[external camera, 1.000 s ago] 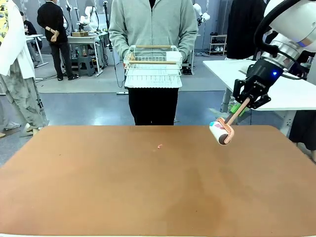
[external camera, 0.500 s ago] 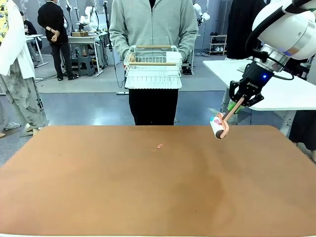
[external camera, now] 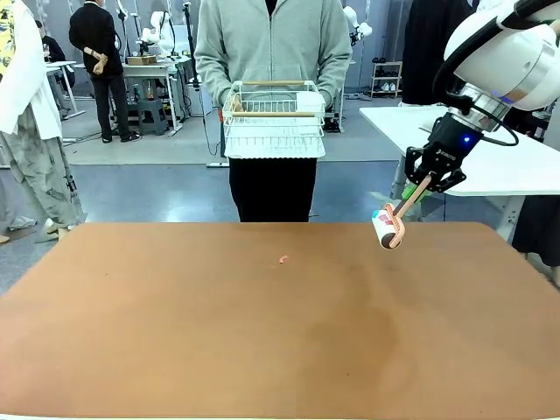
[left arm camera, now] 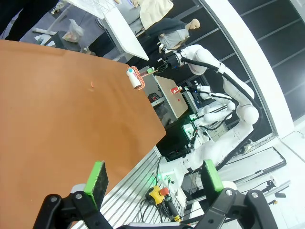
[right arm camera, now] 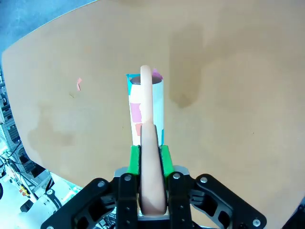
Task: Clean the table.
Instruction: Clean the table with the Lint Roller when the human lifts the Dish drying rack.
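The reddish-brown table (external camera: 219, 341) fills the foreground; a small pink scrap (external camera: 283, 259) lies on it near the far middle. My right gripper (external camera: 429, 181) is shut on the peach handle of a lint roller (external camera: 388, 229), which hangs tilted just above the table's far right part. In the right wrist view the roller (right arm camera: 145, 112) points down at the table (right arm camera: 228, 95), with the scrap (right arm camera: 79, 84) off to its left and the gripper (right arm camera: 148, 160) clamped on the handle. My left gripper (left arm camera: 153, 176) is open above the table's near edge (left arm camera: 47, 119), nothing between its pads.
A person stands at the far side holding a white wire dish rack (external camera: 272, 122) at chest height. A white-topped table (external camera: 490, 149) stands behind my right arm. Other people and benches are farther back on the left.
My right arm has moved the lint roller a short way and slightly down, then held nearly still. The scrap has not moved.
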{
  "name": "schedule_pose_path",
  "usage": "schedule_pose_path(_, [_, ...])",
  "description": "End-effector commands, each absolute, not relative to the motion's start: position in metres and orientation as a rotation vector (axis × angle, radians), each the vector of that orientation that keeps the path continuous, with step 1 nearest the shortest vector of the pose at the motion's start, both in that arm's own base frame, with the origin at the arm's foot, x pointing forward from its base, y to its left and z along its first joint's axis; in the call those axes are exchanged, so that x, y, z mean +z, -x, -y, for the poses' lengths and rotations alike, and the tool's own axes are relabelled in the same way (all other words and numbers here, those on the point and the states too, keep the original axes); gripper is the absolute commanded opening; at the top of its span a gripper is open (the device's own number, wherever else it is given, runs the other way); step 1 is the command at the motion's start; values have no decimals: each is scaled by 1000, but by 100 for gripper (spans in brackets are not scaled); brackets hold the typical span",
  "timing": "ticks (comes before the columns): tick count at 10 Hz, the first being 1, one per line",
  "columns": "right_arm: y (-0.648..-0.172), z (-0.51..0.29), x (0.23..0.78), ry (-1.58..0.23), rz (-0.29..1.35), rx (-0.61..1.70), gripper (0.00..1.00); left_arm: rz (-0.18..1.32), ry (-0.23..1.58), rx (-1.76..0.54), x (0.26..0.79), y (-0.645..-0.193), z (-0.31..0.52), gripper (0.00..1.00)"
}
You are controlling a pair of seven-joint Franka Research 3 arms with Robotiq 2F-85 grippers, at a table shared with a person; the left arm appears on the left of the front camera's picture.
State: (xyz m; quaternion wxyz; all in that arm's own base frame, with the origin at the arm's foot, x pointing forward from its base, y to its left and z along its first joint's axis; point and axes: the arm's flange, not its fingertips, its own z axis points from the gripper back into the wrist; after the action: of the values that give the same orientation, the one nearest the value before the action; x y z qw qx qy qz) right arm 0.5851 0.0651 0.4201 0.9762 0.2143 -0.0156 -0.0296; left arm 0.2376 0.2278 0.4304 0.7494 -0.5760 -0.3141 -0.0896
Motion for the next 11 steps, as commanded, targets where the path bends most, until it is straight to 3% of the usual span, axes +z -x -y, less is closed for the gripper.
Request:
schedule_pose_path(1, [-584, -66, 424, -432, 39, -50, 0, 694, 1266, -201, 431, -234, -229, 100])
schedule_pose_path(2, [-584, -66, 424, -432, 39, -50, 0, 694, 1266, -201, 431, -234, -229, 100])
schedule_pose_path(3, [-585, -65, 420, -432, 32, -60, 21, 694, 1266, -201, 431, -234, -229, 100])
schedule_pose_path(6, [-612, -87, 395, -488, 11, -71, 21, 694, 1266, -201, 431, -234, -229, 100])
schedule_pose_path(11, [-617, -144, 360, -525, -15, -49, 21, 694, 1266, -201, 431, -234, -229, 100])
